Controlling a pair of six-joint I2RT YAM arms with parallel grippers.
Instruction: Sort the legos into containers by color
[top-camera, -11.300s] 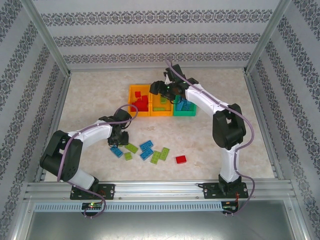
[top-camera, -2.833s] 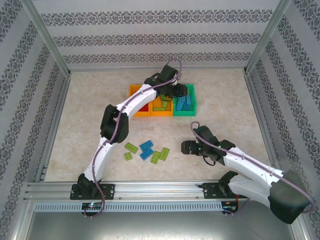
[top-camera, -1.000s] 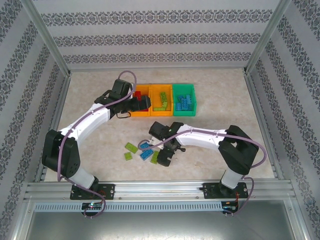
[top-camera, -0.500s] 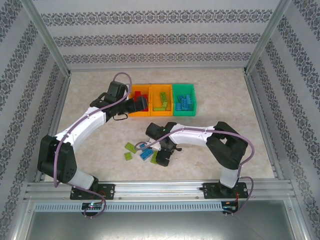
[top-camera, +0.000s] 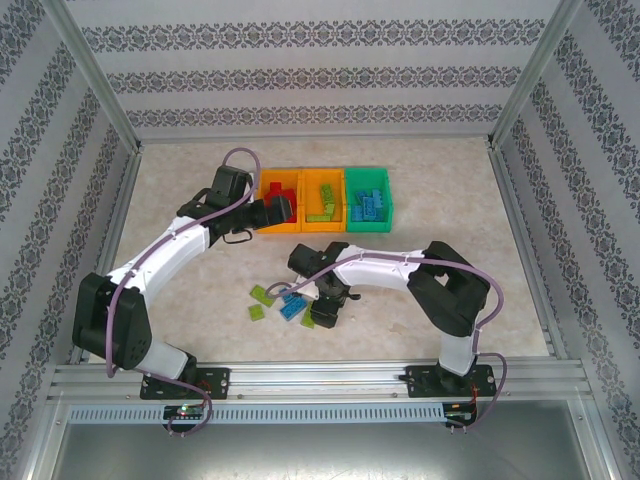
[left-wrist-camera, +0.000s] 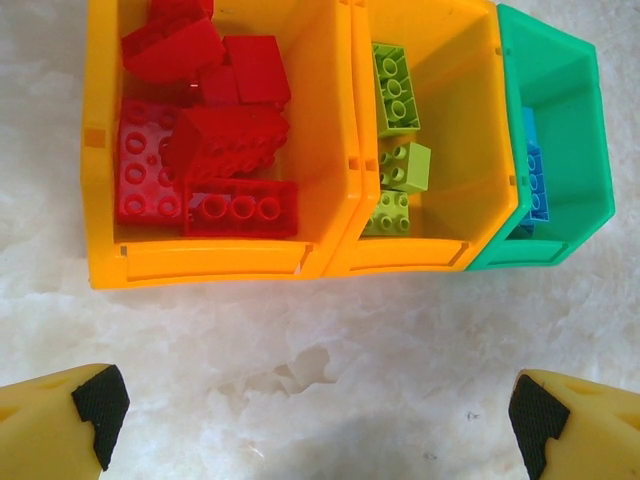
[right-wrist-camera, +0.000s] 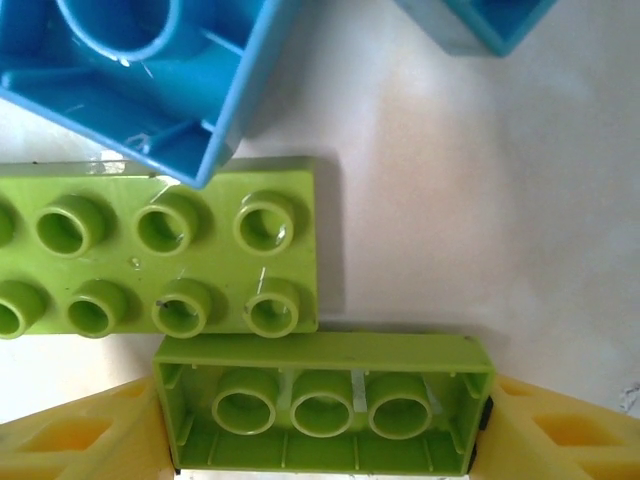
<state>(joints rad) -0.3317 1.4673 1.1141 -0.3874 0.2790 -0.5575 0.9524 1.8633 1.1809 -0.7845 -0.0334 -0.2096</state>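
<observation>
lime green brick (right-wrist-camera: 322, 405), underside up, clamped end to end in your right gripper (right-wrist-camera: 322, 432) among the loose legos (top-camera: 262, 294); its middle orange bin (left-wrist-camera: 400, 262) lies far, your left gripper (left-wrist-camera: 315, 410) spread wide beside it.

This was a robot test cell in a lab, not a home or a shop. A bare metal frame (top-camera: 95, 75) boxed in the table (top-camera: 450, 200), and its left, right and far sides were closed off with patterned panels (top-camera: 320, 75). The left arm (top-camera: 170, 250) and the right arm (top-camera: 390, 270), both white and trailing purple cable (top-camera: 235, 160), stood bolted to a metal rail (top-camera: 320, 380) along the near edge. Toy bricks (top-camera: 262, 294) and small bins (top-camera: 367, 170) lay on the marble-look tabletop.
</observation>
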